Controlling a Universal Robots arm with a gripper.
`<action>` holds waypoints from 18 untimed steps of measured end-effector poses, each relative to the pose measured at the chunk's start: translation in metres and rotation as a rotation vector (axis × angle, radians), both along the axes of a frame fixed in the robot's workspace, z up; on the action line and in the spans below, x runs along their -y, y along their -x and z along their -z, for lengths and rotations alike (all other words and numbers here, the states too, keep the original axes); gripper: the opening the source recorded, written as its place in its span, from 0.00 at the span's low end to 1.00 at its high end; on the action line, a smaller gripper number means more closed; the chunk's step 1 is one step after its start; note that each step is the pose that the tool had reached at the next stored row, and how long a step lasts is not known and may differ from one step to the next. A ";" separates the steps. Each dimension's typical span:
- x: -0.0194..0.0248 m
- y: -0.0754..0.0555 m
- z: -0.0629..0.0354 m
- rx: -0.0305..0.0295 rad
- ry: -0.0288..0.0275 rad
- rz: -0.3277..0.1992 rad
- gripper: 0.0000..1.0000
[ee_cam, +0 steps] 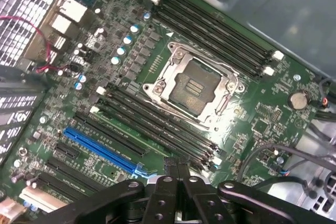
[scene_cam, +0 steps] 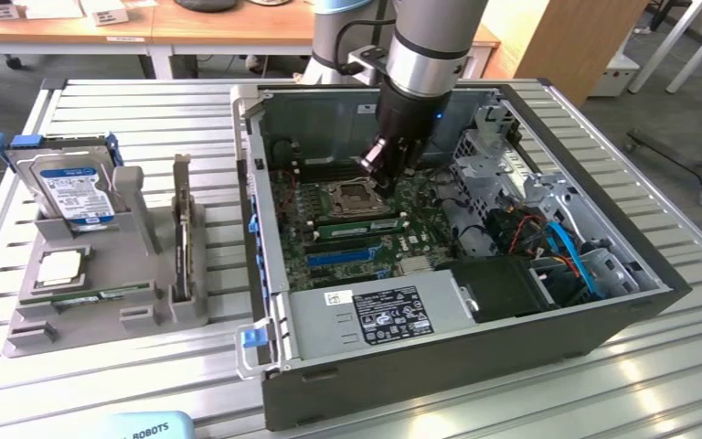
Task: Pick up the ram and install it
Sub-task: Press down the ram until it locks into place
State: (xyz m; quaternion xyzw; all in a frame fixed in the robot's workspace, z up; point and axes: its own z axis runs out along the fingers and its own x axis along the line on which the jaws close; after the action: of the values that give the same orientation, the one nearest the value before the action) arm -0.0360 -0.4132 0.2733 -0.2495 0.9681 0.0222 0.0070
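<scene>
**Status: gripper empty over the memory slots, install not confirmed**

My fingers [ee_cam: 169, 167] are pressed together and pinch nothing. The gripper [scene_cam: 377, 165] hangs inside the open computer case [scene_cam: 449, 366], low over the motherboard [ee_cam: 273, 108]. Its tips are just beside the empty processor socket [ee_cam: 191, 85] and above the near end of the memory slots [ee_cam: 152, 124].

Progress, as I judge it:
- A green module [scene_cam: 357, 225] appears to stand in a slot beside the socket. If this is the task's stick, seating is done or nearly done. I cannot tell whether its latches are shut.
- A ram [scene_cam: 95, 297] lies flat in the grey fixture [scene_cam: 34, 334] on the exterior view's left, well apart from the gripper. If this is the one intended, the pick has not begun.

Legible writing:
- "ROBOTS" on a pale blue object [scene_cam: 143, 427] at the table's near edge.
- The labels on the hard drive [scene_cam: 77, 187] and the power supply [scene_cam: 382, 315] are too small to read
</scene>
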 end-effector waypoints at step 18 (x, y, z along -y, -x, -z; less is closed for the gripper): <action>0.0000 0.000 0.0008 0.0000 0.0000 0.231 0.10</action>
State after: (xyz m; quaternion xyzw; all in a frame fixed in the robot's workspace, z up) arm -0.0360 -0.4132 0.2724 -0.1362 0.9904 0.0212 0.0095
